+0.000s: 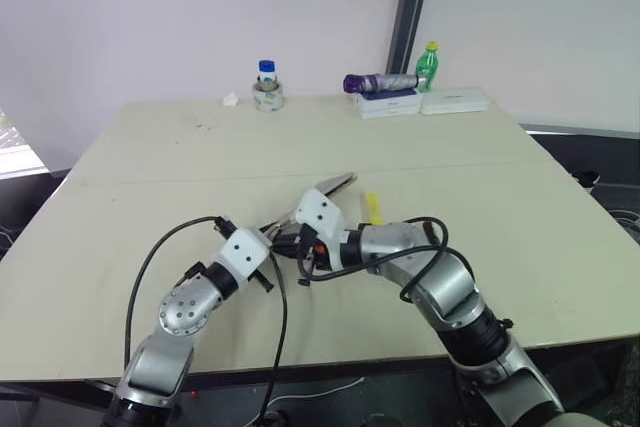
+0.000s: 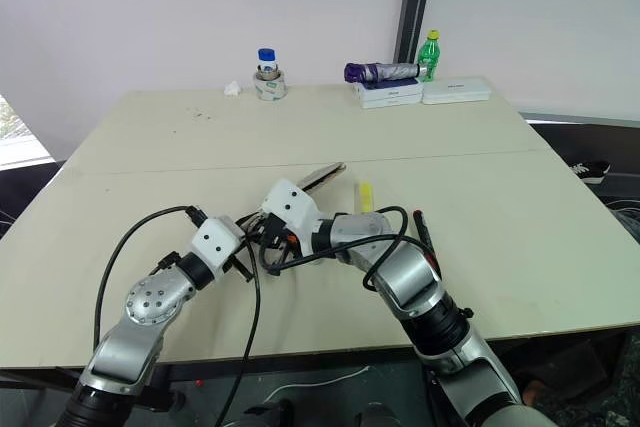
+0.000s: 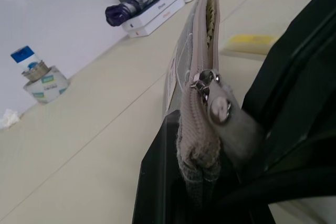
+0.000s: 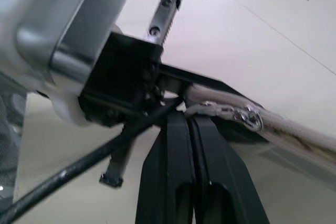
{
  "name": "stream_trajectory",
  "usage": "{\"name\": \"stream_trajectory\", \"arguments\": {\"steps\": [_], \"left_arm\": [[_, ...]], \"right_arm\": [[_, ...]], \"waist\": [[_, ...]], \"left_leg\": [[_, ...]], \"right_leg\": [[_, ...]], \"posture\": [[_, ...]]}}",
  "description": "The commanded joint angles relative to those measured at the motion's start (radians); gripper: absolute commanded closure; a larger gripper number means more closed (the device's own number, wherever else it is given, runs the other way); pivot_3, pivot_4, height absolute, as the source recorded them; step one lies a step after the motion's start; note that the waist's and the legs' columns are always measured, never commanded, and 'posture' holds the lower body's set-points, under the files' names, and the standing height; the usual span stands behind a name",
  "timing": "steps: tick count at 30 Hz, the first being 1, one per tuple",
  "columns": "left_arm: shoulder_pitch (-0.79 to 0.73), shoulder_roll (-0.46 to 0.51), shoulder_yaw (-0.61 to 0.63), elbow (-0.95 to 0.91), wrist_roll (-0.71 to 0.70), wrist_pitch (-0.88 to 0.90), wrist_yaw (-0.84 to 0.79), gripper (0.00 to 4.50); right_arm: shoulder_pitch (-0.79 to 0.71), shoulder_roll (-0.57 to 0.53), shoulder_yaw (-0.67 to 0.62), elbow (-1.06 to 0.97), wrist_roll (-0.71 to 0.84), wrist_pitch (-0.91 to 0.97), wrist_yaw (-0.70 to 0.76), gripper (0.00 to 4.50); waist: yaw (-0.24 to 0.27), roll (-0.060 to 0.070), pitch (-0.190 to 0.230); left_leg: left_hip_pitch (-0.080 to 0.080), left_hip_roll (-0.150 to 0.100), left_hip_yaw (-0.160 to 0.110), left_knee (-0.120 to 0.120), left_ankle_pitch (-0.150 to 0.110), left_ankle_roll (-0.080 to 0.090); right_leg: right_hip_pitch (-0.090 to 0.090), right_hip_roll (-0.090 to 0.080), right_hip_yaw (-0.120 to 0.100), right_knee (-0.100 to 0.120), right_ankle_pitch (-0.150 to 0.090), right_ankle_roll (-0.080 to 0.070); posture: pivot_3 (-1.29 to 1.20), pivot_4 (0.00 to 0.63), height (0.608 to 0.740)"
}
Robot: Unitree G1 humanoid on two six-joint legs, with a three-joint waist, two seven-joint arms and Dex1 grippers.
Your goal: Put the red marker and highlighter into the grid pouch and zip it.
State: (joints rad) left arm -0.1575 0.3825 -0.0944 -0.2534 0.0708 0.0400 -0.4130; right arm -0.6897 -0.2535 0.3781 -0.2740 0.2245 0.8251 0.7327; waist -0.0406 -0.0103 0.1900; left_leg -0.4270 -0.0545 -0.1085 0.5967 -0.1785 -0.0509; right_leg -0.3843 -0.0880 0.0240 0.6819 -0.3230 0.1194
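We find the flat grey fabric pouch with the white grid (image 3: 195, 85) held edge-up just above the pale surface (image 1: 150, 177), its near end clamped in the clenched left pincer (image 3: 197, 182). The right pincer (image 4: 191, 145) is clenched at the zip pull (image 3: 219, 109). The stubby yellow highlighter (image 2: 365, 195) and the slim red marker (image 2: 424, 232) lie outside on the surface; drawing the zip now risks closing an empty pouch.

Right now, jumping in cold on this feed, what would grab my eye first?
Both end effectors meet at the table's middle: the left end effector is shut on the near end of the flat grey grid-patterned fabric pouch, and the right end effector is shut at its zip pull. The short bright yellow highlighter lies just beyond on the beige table.
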Motion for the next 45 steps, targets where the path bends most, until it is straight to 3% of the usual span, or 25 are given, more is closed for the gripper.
{"name": "stream_trajectory", "arguments": {"steps": [1, 4, 5, 7, 10, 14, 23, 38, 41, 42, 45], "left_arm": [[-0.021, -0.016, 0.005, -0.002, 0.014, 0.004, 0.028, 4.50], [-0.025, -0.023, 0.009, 0.003, 0.018, 0.004, 0.037, 4.50], [-0.027, -0.023, 0.011, 0.003, 0.018, 0.003, 0.039, 4.50], [-0.029, -0.021, 0.016, 0.003, 0.017, 0.001, 0.039, 4.50], [-0.030, -0.001, 0.031, 0.013, 0.020, -0.015, 0.033, 4.50], [-0.044, 0.023, 0.048, 0.036, 0.027, -0.037, 0.044, 4.50], [-0.088, 0.029, 0.038, 0.107, 0.059, -0.092, 0.059, 4.50], [-0.076, 0.017, 0.030, 0.111, 0.059, -0.107, 0.058, 4.50], [-0.074, 0.013, 0.028, 0.113, 0.059, -0.111, 0.055, 4.50], [-0.075, 0.012, 0.028, 0.116, 0.058, -0.112, 0.054, 4.50], [-0.076, 0.011, 0.028, 0.126, 0.059, -0.120, 0.051, 4.50]], "right_arm": [[-0.025, 0.001, -0.016, -0.070, 0.038, -0.001, 0.014, 4.44], [-0.018, -0.035, -0.042, -0.078, 0.042, 0.007, 0.020, 4.44], [-0.010, -0.073, -0.067, -0.081, 0.052, 0.016, 0.033, 4.20], [0.005, -0.139, -0.111, -0.082, 0.051, 0.020, 0.036, 3.61], [0.007, -0.212, -0.194, -0.016, 0.008, 0.053, -0.043, 2.09], [0.019, -0.251, -0.255, 0.083, -0.047, 0.078, -0.151, 2.09], [0.073, -0.135, -0.327, 0.253, -0.076, 0.115, -0.342, 2.09], [0.090, -0.116, -0.317, 0.281, -0.094, 0.112, -0.390, 2.09], [0.095, -0.125, -0.318, 0.270, -0.093, 0.105, -0.382, 2.93], [0.094, -0.128, -0.319, 0.265, -0.092, 0.106, -0.380, 3.46], [0.084, -0.182, -0.303, 0.229, -0.100, 0.082, -0.339, 3.63]], "waist": [[0.001, 0.000, 0.000], [0.002, 0.000, 0.000], [0.002, 0.000, 0.000], [0.008, 0.000, 0.000], [0.021, 0.000, 0.000], [0.024, 0.000, 0.000], [0.023, 0.000, 0.000], [0.022, 0.000, 0.000], [0.022, 0.000, 0.000], [0.023, 0.000, 0.000], [0.023, 0.000, 0.000]], "left_leg": [[0.000, 0.000, 0.000, 0.000, 0.000, 0.000], [0.000, 0.000, 0.000, 0.000, 0.000, 0.000], [0.000, 0.000, 0.000, 0.000, 0.000, 0.000], [0.000, 0.000, 0.000, 0.000, 0.000, 0.000], [0.000, -0.001, 0.000, 0.001, 0.000, 0.000], [0.000, 0.000, 0.000, 0.001, 0.000, 0.000], [0.000, -0.001, 0.001, 0.000, 0.000, 0.000], [0.000, -0.001, 0.001, 0.001, 0.000, 0.000], [0.000, -0.001, 0.001, 0.001, 0.000, 0.000], [0.000, -0.001, 0.001, 0.001, 0.000, 0.000], [0.000, -0.001, 0.001, 0.001, 0.000, 0.000]], "right_leg": [[0.000, 0.000, 0.000, 0.000, 0.000, 0.000], [0.000, 0.000, 0.000, 0.000, 0.000, 0.000], [0.000, 0.000, 0.000, 0.000, 0.000, 0.000], [0.000, 0.000, 0.000, 0.000, 0.000, 0.000], [0.001, -0.001, 0.000, -0.001, 0.000, 0.000], [0.001, 0.000, 0.000, -0.001, 0.000, 0.000], [0.001, 0.000, 0.000, -0.001, 0.000, 0.000], [0.002, 0.000, 0.000, -0.001, 0.000, 0.000], [0.002, 0.000, 0.000, -0.001, 0.000, 0.000], [0.002, 0.000, 0.000, -0.001, 0.000, 0.000], [0.002, 0.000, 0.000, -0.001, 0.000, 0.000]], "posture": [[0.00, 0.150, 0.740], [0.00, 0.150, 0.740], [0.00, 0.150, 0.740], [0.00, 0.150, 0.740], [0.00, 0.150, 0.740], [0.00, 0.150, 0.740], [0.00, 0.150, 0.740], [0.00, 0.150, 0.740], [0.00, 0.150, 0.740], [0.00, 0.150, 0.740], [0.00, 0.150, 0.740]]}}
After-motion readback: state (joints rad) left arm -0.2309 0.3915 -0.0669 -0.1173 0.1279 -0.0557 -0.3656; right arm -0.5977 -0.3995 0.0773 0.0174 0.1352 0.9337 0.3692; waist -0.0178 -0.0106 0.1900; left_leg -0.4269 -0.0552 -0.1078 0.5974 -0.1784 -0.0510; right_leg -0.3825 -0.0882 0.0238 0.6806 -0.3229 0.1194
